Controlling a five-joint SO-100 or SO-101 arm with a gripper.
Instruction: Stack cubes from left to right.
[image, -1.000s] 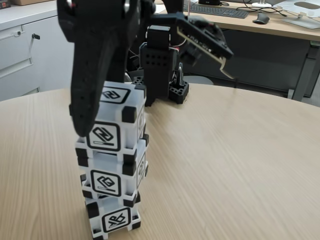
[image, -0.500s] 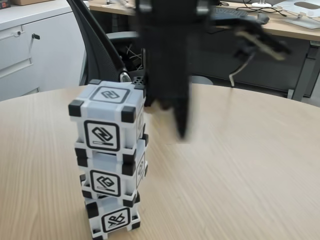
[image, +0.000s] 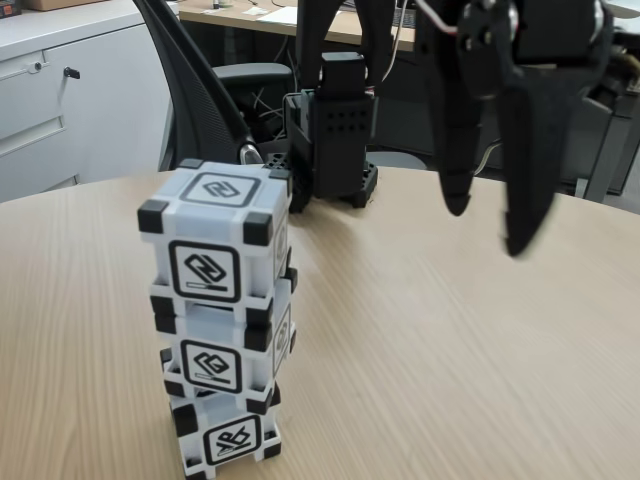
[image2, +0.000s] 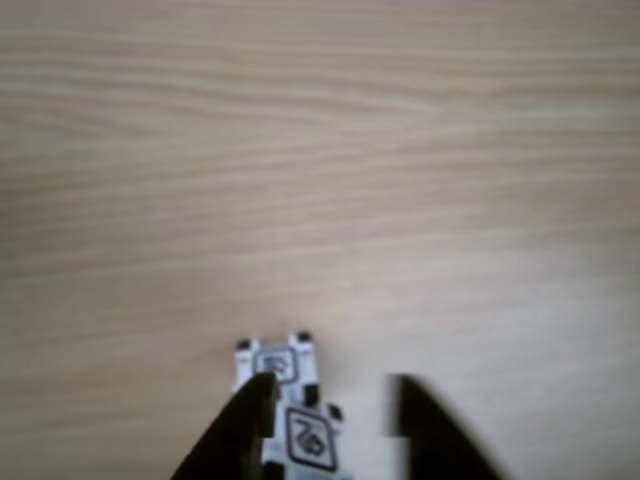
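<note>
Three white-grey cubes with black corners stand in one tower at the left of the fixed view: top cube (image: 215, 235), middle cube (image: 220, 345), bottom cube (image: 230, 435). The middle one is turned slightly against the others. My black gripper (image: 488, 222) hangs open in the air at the upper right, well clear of the tower, with nothing between its fingers. In the other view the open gripper (image2: 331, 381) enters from the bottom edge, and the tower's lower cubes show small below, partly behind the left finger (image2: 245, 425).
The round wooden table (image: 450, 350) lies bare right of the tower. The arm's black base (image: 330, 140) stands at the table's far edge. Behind it are an office chair (image: 200, 90), a white cabinet (image: 60, 100) and a desk (image: 250, 15).
The gripper was at the top cube a second ago. It has swung to the right, away from the tower. The three cubes stayed in place.
</note>
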